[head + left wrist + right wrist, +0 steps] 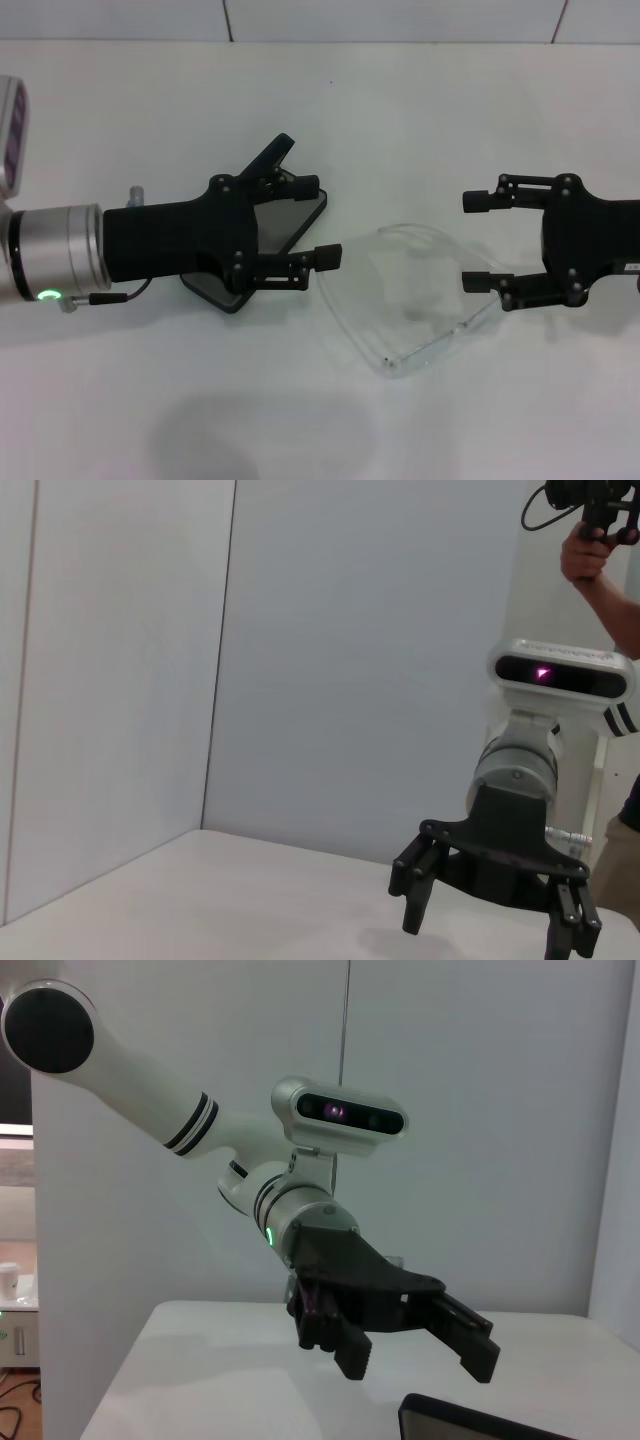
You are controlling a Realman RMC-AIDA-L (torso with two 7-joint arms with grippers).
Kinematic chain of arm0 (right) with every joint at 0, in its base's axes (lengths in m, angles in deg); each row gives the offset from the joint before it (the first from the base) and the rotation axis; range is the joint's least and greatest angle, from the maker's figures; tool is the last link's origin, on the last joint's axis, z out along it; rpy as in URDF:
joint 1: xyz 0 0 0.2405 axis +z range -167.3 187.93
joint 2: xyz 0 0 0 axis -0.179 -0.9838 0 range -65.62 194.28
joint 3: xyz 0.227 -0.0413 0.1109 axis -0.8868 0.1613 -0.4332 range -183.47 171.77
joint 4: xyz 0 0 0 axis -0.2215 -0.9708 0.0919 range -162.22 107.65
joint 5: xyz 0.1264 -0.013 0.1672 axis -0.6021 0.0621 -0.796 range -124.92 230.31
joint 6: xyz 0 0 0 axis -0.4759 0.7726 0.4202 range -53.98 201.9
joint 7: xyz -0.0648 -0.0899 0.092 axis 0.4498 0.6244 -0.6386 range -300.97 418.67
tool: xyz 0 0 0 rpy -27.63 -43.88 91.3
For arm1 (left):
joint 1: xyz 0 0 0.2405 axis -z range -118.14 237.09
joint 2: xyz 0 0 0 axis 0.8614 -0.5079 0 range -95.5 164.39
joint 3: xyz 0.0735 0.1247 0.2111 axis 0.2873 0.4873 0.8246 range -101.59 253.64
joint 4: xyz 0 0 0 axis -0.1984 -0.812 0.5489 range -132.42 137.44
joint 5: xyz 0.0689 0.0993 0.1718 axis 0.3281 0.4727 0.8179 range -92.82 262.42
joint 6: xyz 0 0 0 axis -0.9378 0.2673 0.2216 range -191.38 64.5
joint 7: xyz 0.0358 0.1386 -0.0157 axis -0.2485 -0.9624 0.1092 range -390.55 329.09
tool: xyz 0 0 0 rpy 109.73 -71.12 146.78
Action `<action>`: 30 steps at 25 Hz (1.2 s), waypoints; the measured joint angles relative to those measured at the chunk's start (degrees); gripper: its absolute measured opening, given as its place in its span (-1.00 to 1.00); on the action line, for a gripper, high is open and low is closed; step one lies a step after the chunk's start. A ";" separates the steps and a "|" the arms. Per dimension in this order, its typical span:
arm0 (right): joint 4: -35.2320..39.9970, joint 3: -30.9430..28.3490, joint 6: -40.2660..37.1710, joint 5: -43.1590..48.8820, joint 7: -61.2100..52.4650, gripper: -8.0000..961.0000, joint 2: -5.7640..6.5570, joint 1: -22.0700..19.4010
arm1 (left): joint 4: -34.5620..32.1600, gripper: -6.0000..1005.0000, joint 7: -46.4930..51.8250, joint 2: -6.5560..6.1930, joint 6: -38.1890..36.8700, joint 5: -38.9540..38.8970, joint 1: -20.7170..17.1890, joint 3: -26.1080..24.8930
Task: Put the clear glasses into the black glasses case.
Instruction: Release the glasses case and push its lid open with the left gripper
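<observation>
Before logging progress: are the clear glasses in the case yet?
Out. The clear glasses lie on the table beside the black glasses case, between the open left gripper and open right gripper.

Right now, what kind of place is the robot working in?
Probably a robot lab or test booth: a bare white table with plain white walls, and a person beside the robot holding up a black handheld device.

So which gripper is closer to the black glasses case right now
Left. The left gripper hangs directly over the black glasses case; the right gripper is off beyond the clear glasses.
</observation>
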 joint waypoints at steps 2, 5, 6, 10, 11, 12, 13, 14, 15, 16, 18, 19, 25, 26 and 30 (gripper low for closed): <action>0.00 -0.05 -0.08 0.00 0.00 0.63 0.00 -0.11 | -0.01 0.70 0.41 0.01 -0.07 0.00 0.14 0.01; 0.00 -0.11 -0.17 0.00 0.00 0.63 0.00 -0.20 | -0.05 0.68 0.68 0.09 -0.17 -0.01 0.22 0.01; 0.00 -0.11 -0.17 0.00 0.00 0.63 0.01 -0.26 | -0.06 0.67 0.69 0.12 -0.18 -0.01 0.22 0.01; 0.05 -0.11 -0.14 0.00 0.57 0.63 0.00 -0.63 | -0.36 0.64 1.04 0.23 -0.18 -0.27 0.24 0.00; 0.09 -0.13 -0.14 0.00 0.65 0.63 0.00 -0.65 | -1.00 0.64 1.89 0.25 -0.15 -0.33 0.12 -0.06; 0.14 -0.15 -0.13 0.00 0.69 0.63 0.00 -0.66 | -2.01 0.63 3.33 0.25 -0.01 -0.38 -0.06 -0.28; 0.16 -0.15 -0.13 0.00 0.70 0.63 0.02 -0.66 | -3.06 0.63 4.90 0.24 0.22 -0.37 -0.17 -0.58; 0.17 -0.15 -0.13 0.00 0.70 0.63 0.04 -0.66 | -4.26 0.62 7.02 0.25 0.74 -0.10 -0.29 -0.89; 0.17 -0.16 -0.13 0.00 0.71 0.63 0.05 -0.66 | -6.21 0.61 9.99 0.23 2.01 0.39 -0.35 -1.46; 0.18 -0.15 -0.09 0.00 0.70 0.63 0.06 -0.67 | -8.00 0.61 12.92 0.15 3.48 1.00 -0.36 -1.91; 0.18 -0.08 0.00 -0.01 0.71 0.63 0.09 -0.71 | -11.95 0.59 19.38 -0.04 7.66 3.53 -0.41 -2.40; 0.18 -0.03 0.00 -0.01 0.71 0.63 0.11 -0.75 | -15.15 0.59 24.88 -0.13 10.79 6.70 -0.45 -2.52; 0.45 -0.30 -0.12 0.00 0.71 0.63 0.18 -1.39 | -27.71 0.55 42.89 1.57 16.79 24.92 -0.56 -2.57; 0.57 -0.32 -0.11 0.00 0.71 0.63 0.18 -1.43 | -28.84 0.54 43.75 2.02 16.84 26.49 -0.66 -2.55; 0.62 -0.33 0.05 0.00 0.70 0.63 0.06 -1.50 | -32.90 0.52 46.36 3.69 18.18 31.90 -1.44 -2.56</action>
